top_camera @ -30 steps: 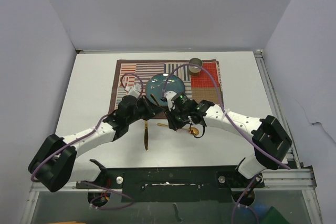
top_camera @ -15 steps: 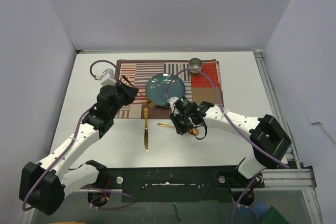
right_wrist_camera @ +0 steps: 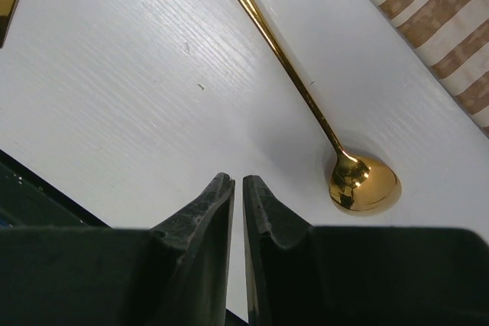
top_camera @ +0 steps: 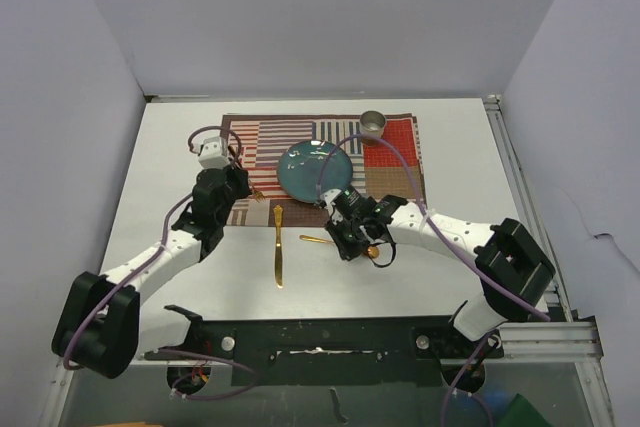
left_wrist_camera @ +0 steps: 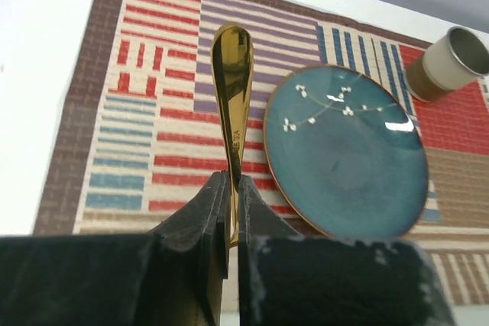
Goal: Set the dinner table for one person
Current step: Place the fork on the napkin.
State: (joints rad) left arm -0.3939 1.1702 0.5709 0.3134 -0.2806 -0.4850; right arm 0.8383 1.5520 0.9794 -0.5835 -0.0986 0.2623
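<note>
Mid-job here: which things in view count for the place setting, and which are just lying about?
For the job:
dinner table, striped placemat, teal plate, cup, gold spoon, long gold utensil on the table, gold cutlery piece clamped in the left gripper.

Just about:
purple cables, black base plate, green item below the near edge, unidentifiable.

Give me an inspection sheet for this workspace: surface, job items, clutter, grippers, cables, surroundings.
Surface: white dinner table, striped placemat at its far middle.
Job's things: teal plate and cup on the placemat; gold spoon on bare table; long gold utensil with its far tip on the mat.
Clutter: nothing seen.
Grippers: left gripper shut on a gold handle over the mat; right gripper nearly closed, empty, near the spoon.
Cables: purple cables loop along both arms.
Surroundings: plain walls, aluminium rail at the right.
</note>
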